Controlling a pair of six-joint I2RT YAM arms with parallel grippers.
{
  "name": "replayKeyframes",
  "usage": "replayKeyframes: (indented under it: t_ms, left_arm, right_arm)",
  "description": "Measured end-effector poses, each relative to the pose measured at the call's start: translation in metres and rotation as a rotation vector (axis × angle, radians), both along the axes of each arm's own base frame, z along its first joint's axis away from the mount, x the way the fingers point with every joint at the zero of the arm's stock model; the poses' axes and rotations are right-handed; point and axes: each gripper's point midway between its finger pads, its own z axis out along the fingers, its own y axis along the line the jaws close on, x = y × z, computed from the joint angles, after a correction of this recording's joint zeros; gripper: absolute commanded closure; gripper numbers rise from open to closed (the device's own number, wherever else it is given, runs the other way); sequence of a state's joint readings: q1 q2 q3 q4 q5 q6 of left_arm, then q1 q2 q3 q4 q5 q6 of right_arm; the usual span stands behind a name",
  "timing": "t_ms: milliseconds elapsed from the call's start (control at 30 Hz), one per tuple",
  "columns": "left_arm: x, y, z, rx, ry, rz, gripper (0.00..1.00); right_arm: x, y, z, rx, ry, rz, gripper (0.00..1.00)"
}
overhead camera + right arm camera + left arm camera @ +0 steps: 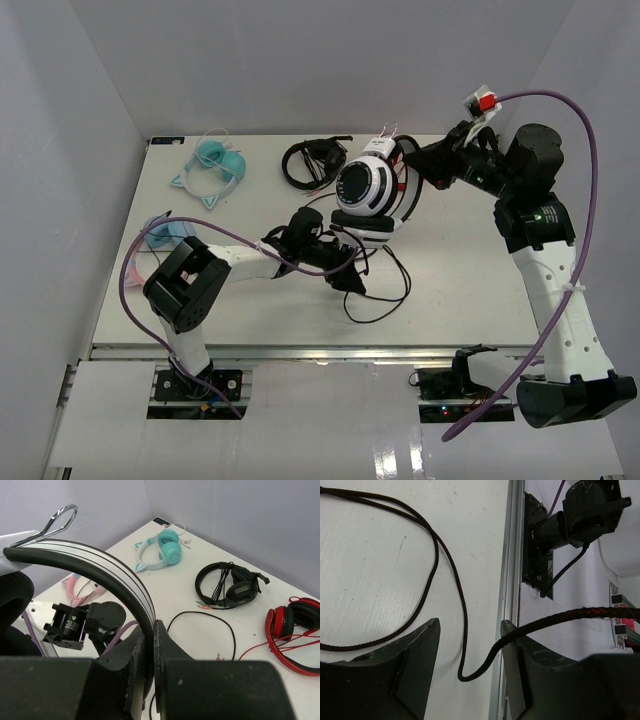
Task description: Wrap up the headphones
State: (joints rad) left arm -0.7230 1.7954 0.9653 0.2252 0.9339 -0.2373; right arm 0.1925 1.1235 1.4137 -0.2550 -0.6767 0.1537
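The white headphones (365,188) with black cushions hang lifted over the middle back of the table. My right gripper (418,165) is shut on their white headband (105,562), which runs between the closed jaws (152,630). The thin black cable (385,290) drops from the cup and loops on the table. My left gripper (345,275) sits low beside those loops. It is open (470,630). The cable (461,605) passes between its fingers and lies over the right finger (520,645), not pinched.
Teal cat-ear headphones (215,165) and all-black headphones (312,162) lie at the back. Pink headphones (165,235) lie at the left edge. Red headphones (295,625) lie near the black ones. The table's front rail (505,580) is close to my left gripper.
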Motion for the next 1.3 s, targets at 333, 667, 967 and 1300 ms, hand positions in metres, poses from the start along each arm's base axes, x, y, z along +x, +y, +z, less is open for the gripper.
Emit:
replayKeyframes:
  t_ms: [333, 667, 967, 1300]
  left_arm:
    - [-0.015, -0.005, -0.016, -0.001, -0.006, -0.006, 0.33]
    - [-0.02, 0.003, -0.035, 0.015, -0.006, 0.021, 0.66]
    - [-0.024, -0.014, -0.054, 0.034, 0.044, -0.008, 1.0]
    - [-0.029, -0.039, -0.025, 0.029, -0.006, -0.059, 1.0]
  right_arm:
    - [0.013, -0.014, 0.016, 0.04, 0.018, -0.062, 0.92]
    - [0.029, -0.028, 0.026, 0.086, 0.056, -0.106, 0.92]
    - [0.041, -0.036, 0.016, 0.168, 0.156, -0.136, 0.92]
    - [0.055, -0.031, -0.037, 0.234, 0.338, -0.131, 0.92]
